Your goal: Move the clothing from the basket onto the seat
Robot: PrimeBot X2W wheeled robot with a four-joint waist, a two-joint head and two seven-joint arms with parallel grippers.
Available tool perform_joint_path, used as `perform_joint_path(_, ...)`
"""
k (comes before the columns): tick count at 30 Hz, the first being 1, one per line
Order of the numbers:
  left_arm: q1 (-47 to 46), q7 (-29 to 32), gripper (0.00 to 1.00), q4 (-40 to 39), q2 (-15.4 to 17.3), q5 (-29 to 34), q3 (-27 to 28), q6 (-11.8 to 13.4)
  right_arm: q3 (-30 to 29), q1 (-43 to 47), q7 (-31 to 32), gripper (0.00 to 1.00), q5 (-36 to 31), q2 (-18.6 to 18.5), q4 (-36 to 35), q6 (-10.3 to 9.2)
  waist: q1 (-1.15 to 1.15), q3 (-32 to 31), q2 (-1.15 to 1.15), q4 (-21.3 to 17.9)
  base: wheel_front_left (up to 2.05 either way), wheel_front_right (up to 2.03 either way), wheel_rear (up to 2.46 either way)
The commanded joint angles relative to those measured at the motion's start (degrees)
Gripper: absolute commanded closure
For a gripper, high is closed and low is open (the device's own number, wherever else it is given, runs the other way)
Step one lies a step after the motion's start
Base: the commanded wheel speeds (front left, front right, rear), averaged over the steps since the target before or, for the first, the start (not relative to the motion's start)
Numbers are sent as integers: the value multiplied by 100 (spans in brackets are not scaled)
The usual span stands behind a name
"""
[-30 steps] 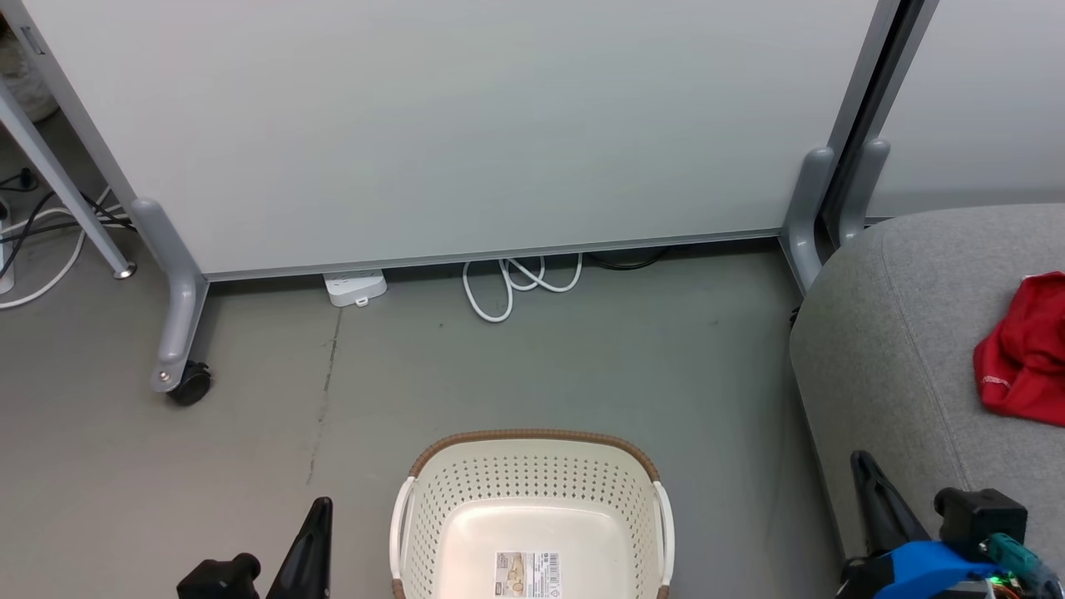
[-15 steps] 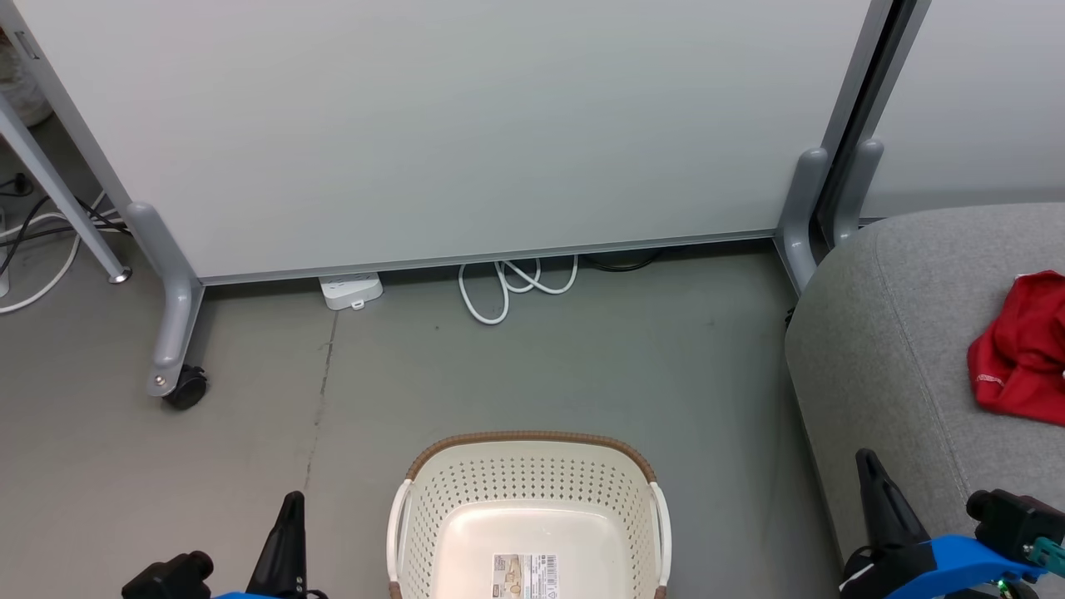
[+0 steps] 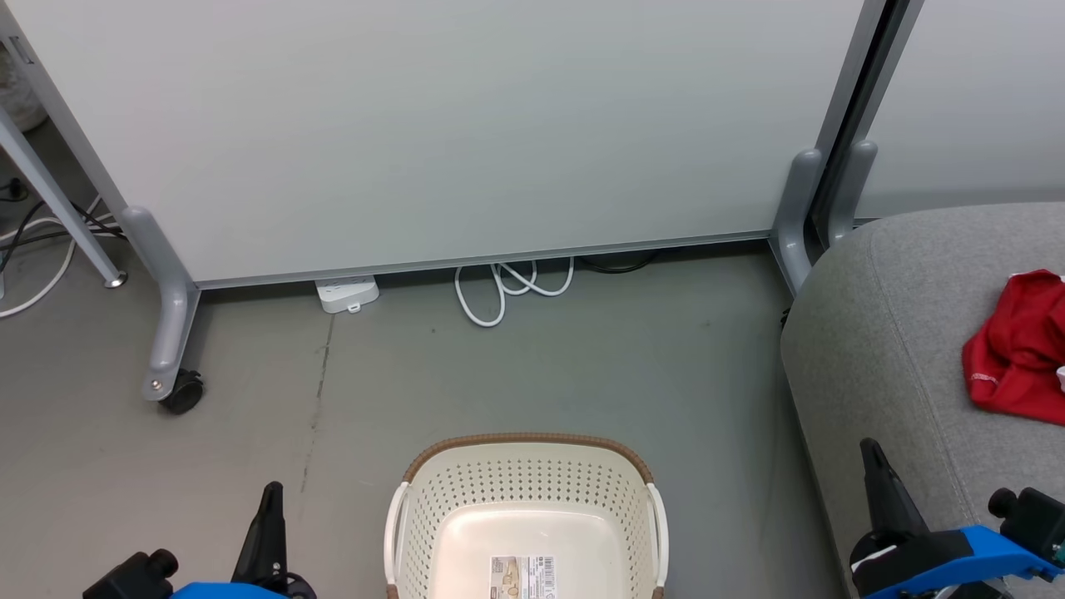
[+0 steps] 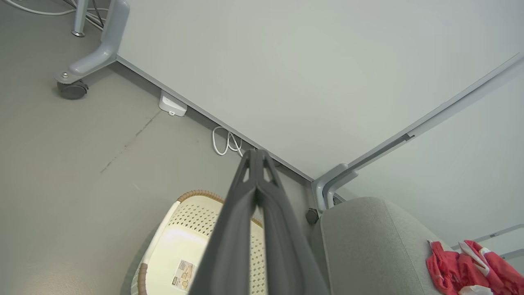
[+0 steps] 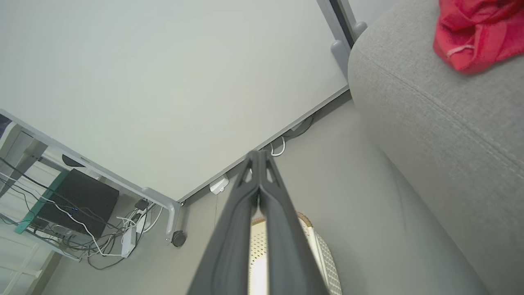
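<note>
You had both pairs of fingers clenched, grasping nothing. The left fingers [image 3: 268, 532] rose at the lower left of the head view, over the floor [image 3: 582, 366] to the left of the basket [image 3: 524, 439] and apart from it. The right fingers [image 3: 886, 499] rose at the lower right, in front of the near edge of the seat [image 3: 882, 349]. In each wrist view the two dark fingers lay pressed together, tips meeting.

The clothing [image 3: 1015, 358] lay on the seat as a crumpled red heap, well apart from the basket and cut off by the right edge of the head view. Your left wrist view showed white panels among the red folds. A small white mark ran along one hem, too small for you to read.

The basket stood upright on the floor between the two arms, brown rim towards the white partition [image 3: 466, 125]. Its label [image 3: 522, 576] lay flat on the bottom in plain sight: a barcode at the right and a pale brown picture at the left. Its print was too fine to make out.

Under the partition's lower edge you had a white power strip [image 3: 347, 293] and, to its right, a looped white cable [image 3: 507, 291]. A black castor [image 3: 181, 391] sat under the partition's left foot. A thin crack [image 3: 316, 408] ran down the floor below the power strip. I could read no brand name on any of these.
</note>
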Motion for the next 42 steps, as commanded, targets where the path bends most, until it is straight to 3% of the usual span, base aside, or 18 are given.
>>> perform_joint_path(1,-163,48,100,-111,36,-222,69,-14,-15,-180,25,100,260,-13,-42,-2,0,-3,0,-5,0,0,0)
perform_joint_path(42,-273,734,100,-418,56,-2751,457,-29,-46,-439,235,100,3183,-20,163,-5,0,-62,0,-120,0,0,0)
